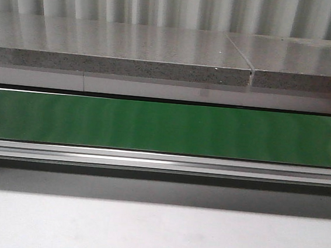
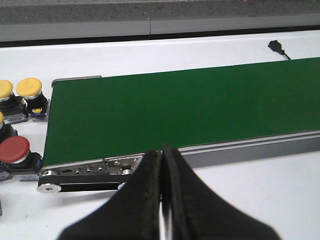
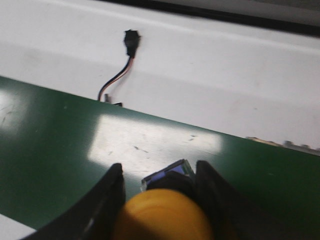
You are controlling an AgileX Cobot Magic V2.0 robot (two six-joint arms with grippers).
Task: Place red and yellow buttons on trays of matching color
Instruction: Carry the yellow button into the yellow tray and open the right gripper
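Observation:
My right gripper [image 3: 159, 172] is shut on a yellow button [image 3: 162, 215]; its yellow cap and black-and-blue body sit between the two fingers, just above the green conveyor belt [image 3: 50, 150]. My left gripper [image 2: 161, 155] is shut and empty, over the white table beside the belt's end [image 2: 70, 175]. Past that end stand two yellow buttons [image 2: 29, 87] and a red button [image 2: 14, 149], with parts of others at the frame edge. Only a corner of a red tray shows, at the right edge of the front view, behind the belt. The front view shows only part of the right gripper and of the button it holds, at the upper right edge.
The green belt [image 1: 165, 127] runs across the front view with a metal rail [image 1: 162, 162] along its near side and a grey stone ledge [image 1: 120, 49] behind it. A black plug on a cable [image 3: 131, 40] lies on the white table beyond the belt; it also shows in the left wrist view [image 2: 276, 46].

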